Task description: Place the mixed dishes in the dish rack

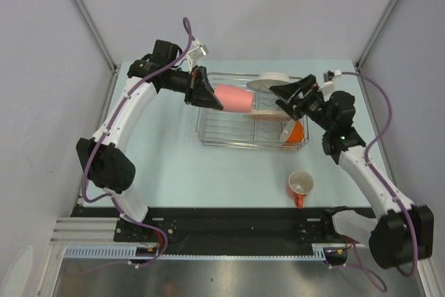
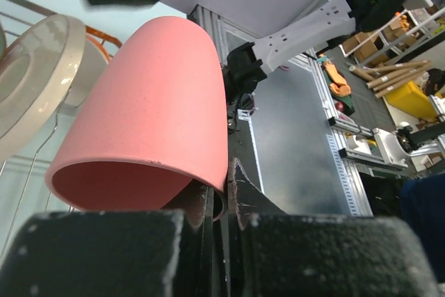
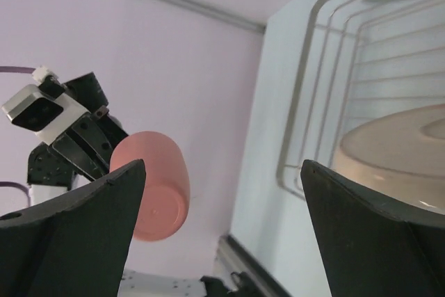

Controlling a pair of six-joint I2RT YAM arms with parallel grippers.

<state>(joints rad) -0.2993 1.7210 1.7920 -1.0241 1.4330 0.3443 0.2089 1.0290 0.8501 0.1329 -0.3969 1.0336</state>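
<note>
My left gripper (image 1: 207, 95) is shut on the rim of the pink handleless cup (image 1: 233, 99) and holds it on its side above the left half of the wire dish rack (image 1: 208, 133). In the left wrist view the jaws (image 2: 229, 189) pinch the cup's wall (image 2: 153, 109). Over the rack's right side my right gripper (image 1: 288, 99) stands open and empty. Its wrist view shows wide-apart fingers (image 3: 222, 168) and the pink cup (image 3: 158, 186) beyond. Two plates (image 1: 270, 81) (image 1: 263, 113) and an orange bowl (image 1: 297, 131) sit in the rack. An orange mug (image 1: 300, 186) stands on the table.
A cream plate (image 2: 31, 81) shows left of the cup in the left wrist view, and a plate (image 3: 396, 147) lies by the rack wires (image 3: 313, 102) in the right wrist view. Grey walls enclose the pale table (image 1: 174, 172). A black rail (image 1: 229, 224) runs along the near edge.
</note>
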